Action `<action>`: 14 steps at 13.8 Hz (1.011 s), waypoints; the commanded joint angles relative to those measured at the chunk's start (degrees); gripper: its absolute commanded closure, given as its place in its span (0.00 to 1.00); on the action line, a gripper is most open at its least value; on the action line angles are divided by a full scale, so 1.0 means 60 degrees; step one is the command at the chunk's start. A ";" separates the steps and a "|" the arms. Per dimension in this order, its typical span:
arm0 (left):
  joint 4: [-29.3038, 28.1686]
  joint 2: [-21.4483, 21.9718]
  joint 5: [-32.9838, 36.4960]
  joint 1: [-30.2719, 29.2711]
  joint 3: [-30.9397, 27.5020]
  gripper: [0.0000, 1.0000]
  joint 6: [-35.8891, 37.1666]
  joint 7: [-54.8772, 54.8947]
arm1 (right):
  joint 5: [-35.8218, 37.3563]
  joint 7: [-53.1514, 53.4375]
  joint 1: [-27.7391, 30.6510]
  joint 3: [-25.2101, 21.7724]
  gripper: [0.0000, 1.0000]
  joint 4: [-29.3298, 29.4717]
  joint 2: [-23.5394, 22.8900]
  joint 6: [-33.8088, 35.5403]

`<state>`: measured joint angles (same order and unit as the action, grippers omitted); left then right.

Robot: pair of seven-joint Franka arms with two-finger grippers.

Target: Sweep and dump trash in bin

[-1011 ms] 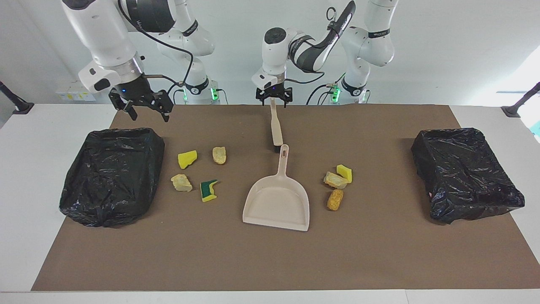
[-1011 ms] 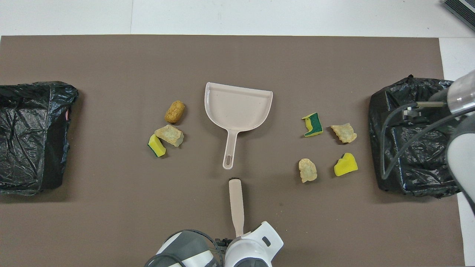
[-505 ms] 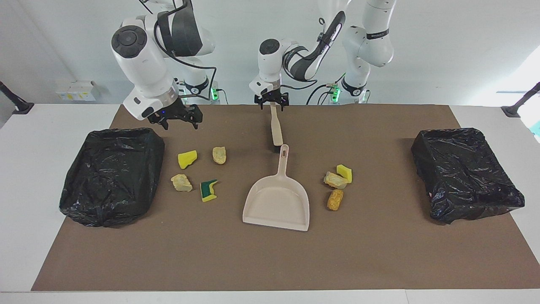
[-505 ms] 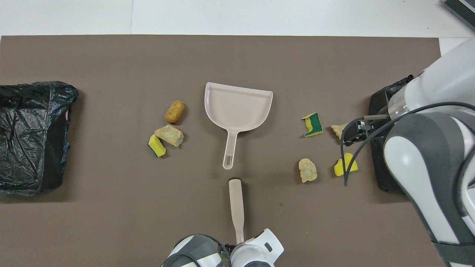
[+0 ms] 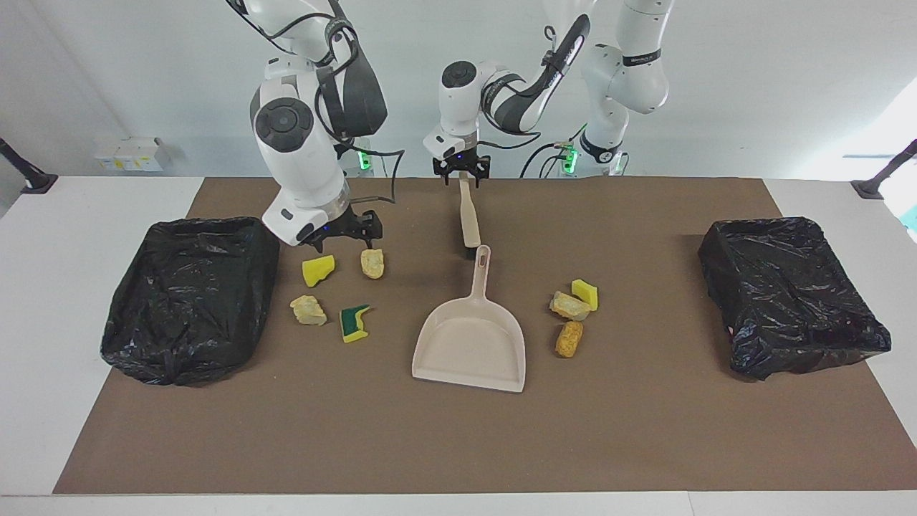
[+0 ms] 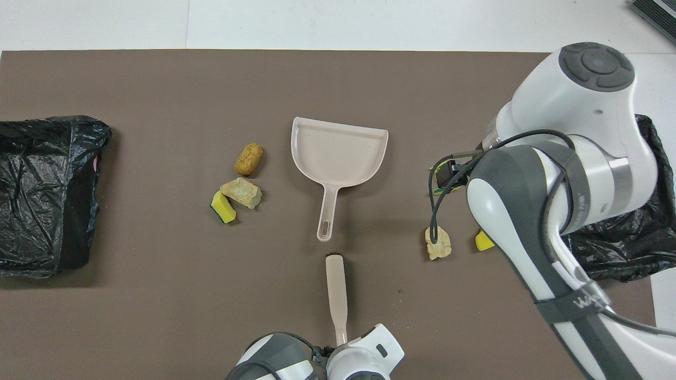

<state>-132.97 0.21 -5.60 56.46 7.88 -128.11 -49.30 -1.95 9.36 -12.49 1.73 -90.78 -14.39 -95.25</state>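
While all seven yellow, tan and orange sponge chunks (image 5: 317, 269) lie unswept on the brown mat beside the beige plastic dustpan (image 5: 470, 349), the left gripper (image 5: 462, 173) straddles the beige brush handle (image 5: 468, 218), grip unclear; the right gripper (image 5: 349, 231) hovers open over chunks.

Facing camera sat high across the desk (image 5: 43, 301), looked toward both robots, took in the whole brown mat (image 5: 645, 430), overhead camera hung above the robots' end, looked steeply down and forward, closer in, both shared mat, dustpan (image 5: 469, 351), both bins.
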 commanded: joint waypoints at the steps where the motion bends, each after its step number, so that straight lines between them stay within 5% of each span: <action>1: 0.0028 0.0199 -0.0048 0.0082 -0.0111 1.00 0.0550 0.0349 | -0.0099 0.0547 -0.0086 0.0034 0.00 0.0568 -0.0515 -0.0192; 10: 0.0145 0.2496 -0.0063 -0.1776 -0.0199 1.00 0.4324 0.2765 | -0.0686 0.2613 -0.0995 0.0093 0.00 0.0554 -0.1189 -0.1672; 14: 0.0145 0.3757 -0.0063 -0.3547 -0.0214 1.00 0.6200 0.4360 | -0.0775 0.3784 -0.1828 0.0078 0.00 0.0496 -0.1482 -0.2347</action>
<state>-131.20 18.50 -5.58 40.10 6.12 -95.54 -27.83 -5.79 28.31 -21.00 2.20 -88.56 -21.75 -107.84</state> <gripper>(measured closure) 0.731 0.000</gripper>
